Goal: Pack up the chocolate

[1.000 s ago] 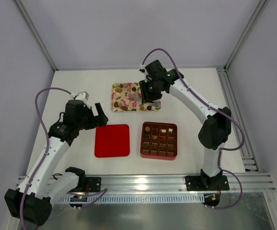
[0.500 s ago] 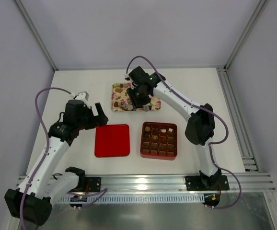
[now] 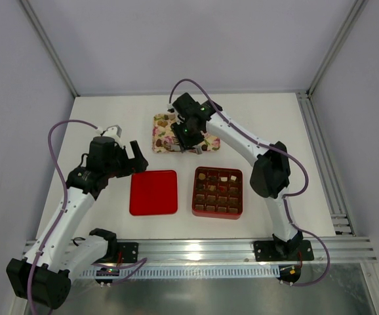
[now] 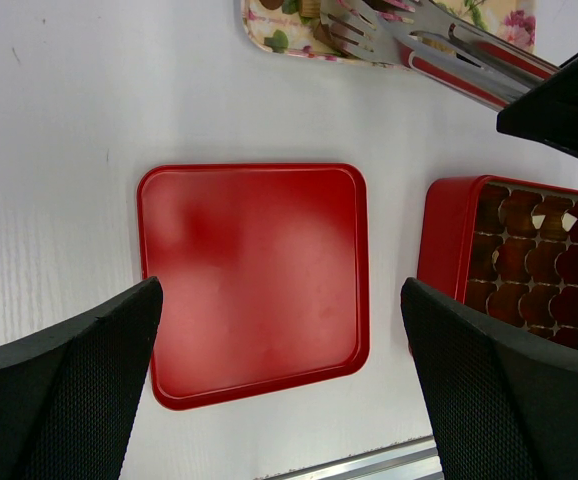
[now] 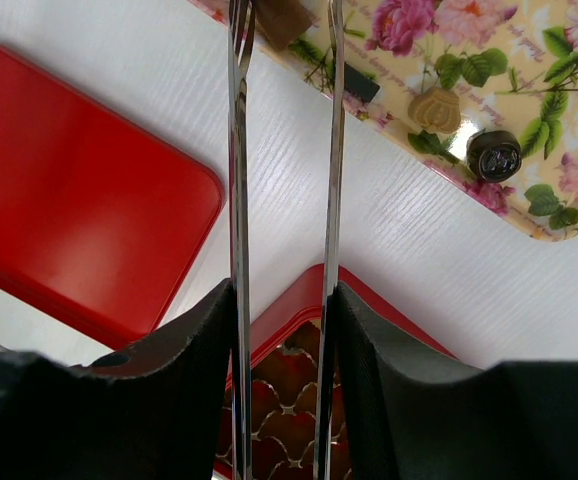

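Right gripper [image 5: 282, 300], clamping metal tongs [image 5: 237, 150], is holding their tips astride a brown chocolate [image 5: 277, 18] on the floral tray [image 5: 529, 130]: pick-up step, next likely needing squeeze, lift and carry to the red box [image 5: 374, 305]; left gripper [image 4: 279, 340] is hovering, jaws apart.

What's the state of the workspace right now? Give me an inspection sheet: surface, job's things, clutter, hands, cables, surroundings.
Surface: white table, carrying a tray, a lid and a box.
Job's things: chocolate lies loose on the floral tray; red box has pieces in its far row, other cells hard to read; red lid lies beside it, apart.
Clutter: nothing seen.
Hands: left hand open above the red lid, holding nothing; right hand shut on metal tongs, tips over the floral tray.
Cables: purple cables loop off both arms.
Surroundings: white walls, metal frame, rail at the near edge.
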Tool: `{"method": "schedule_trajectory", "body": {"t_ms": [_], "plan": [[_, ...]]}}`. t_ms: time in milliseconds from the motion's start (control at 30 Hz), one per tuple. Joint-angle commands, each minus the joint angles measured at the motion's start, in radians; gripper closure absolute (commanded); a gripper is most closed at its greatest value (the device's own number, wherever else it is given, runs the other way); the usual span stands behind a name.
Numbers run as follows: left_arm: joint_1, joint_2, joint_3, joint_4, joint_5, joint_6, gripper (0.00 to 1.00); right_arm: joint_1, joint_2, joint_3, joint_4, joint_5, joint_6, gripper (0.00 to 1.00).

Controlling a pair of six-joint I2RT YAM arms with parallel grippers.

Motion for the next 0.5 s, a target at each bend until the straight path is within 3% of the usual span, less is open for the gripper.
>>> {"method": "schedule_trajectory", "body": {"t_ms": [0, 467], "plan": [[0.005, 0.002, 0.026, 0.01, 0.001, 0.005, 0.0, 0.011, -0.016, 0.029, 0.002, 0.011, -0.013, 0.55], [0.005, 0.0, 0.024, 0.01, 0.004, 0.005, 0.0, 0.012, 0.001, 0.037, -0.007, -0.008, -0.016, 0.55]]}}
